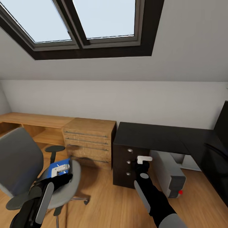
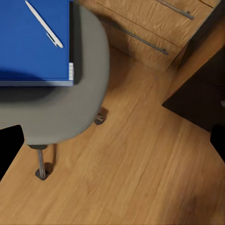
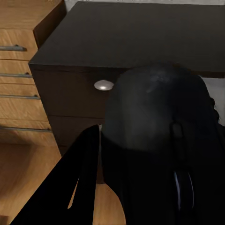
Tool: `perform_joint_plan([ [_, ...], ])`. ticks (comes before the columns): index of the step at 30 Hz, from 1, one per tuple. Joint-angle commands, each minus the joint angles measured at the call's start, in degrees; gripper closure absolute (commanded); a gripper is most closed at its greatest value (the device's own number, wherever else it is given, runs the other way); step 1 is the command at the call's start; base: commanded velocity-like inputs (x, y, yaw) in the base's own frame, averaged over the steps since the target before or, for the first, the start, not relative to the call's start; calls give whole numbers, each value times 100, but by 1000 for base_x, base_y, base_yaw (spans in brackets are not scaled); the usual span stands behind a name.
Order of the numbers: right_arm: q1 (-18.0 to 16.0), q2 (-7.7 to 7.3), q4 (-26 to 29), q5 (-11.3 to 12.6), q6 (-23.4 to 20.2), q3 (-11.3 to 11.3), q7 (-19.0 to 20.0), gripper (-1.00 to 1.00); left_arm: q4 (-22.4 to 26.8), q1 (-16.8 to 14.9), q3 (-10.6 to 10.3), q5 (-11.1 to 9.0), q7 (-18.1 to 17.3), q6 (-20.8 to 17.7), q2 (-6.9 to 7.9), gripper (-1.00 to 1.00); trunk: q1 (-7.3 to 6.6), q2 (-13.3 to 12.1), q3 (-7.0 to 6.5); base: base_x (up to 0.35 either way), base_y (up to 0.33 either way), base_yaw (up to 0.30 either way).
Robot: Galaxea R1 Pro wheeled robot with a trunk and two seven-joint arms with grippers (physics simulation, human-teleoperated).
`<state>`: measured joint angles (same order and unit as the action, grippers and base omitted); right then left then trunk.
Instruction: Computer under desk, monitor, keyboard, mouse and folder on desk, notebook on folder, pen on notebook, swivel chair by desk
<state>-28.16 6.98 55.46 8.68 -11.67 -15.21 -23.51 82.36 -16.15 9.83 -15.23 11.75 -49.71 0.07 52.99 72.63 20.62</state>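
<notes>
Pen diagonal across folder

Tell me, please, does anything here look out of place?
Yes. The folder lies on the chair seat with the pen on it, not on the desk. The right gripper holds the mouse off the desk.

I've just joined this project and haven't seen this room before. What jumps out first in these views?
The big dark-framed skylight fills the sloped ceiling. Lower left, the swivel chair carries the blue folder with the white pen on it. The right gripper holds the black mouse before the desk.
</notes>
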Motion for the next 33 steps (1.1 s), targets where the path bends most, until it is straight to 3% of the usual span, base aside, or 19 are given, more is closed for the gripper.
perform_joint_plan([
  [1, -5, -3, 8, 47, -20, -17, -32, 100, 4, -4, -7, -59, 46, -22, 1, -100, 4, 4, 7, 324, 0, 0],
  [6, -5, -3, 8, 40, -21, -17, -37, 100, 3, -1, -104, 101, 42, -9, -6, -100, 4, 4, 7, 324, 0, 0],
  [8, -5, -3, 8, 40, -24, -17, -36, 100, 238, 248, -332, 199, 13, 938, 0, -100, 4, 4, 7, 324, 0, 0],
  [9, -5, -3, 11, 38, -27, -17, -45, 100, 609, 541, -492, 207, 12, 1155, 9, -100, 4, 4, 7, 324, 0, 0],
  [15, -5, 16, 10, 38, -27, -24, -55, 100, 725, 653, -695, 278, 49, 1191, 5, -100, 4, 4, 7, 324, -64, 89],
  [21, -5, 22, 8, 38, -28, -26, -57, 100, 693, 656, -753, 406, 55, 1192, -6, -100, 4, 4, 7, 325, -125, 220],
  [27, -5, 23, 10, 38, -27, -26, -57, 100, 613, 657, -1005, 445, 64, 1195, -7, -100, 4, 4, 7, 324, -137, 245],
  [33, -5, 25, 8, 38, -28, -26, -57, 100, 538, 657, -1054, 463, 79, 1200, -14, -100, 4, 4, 7, 321, -147, 248],
])
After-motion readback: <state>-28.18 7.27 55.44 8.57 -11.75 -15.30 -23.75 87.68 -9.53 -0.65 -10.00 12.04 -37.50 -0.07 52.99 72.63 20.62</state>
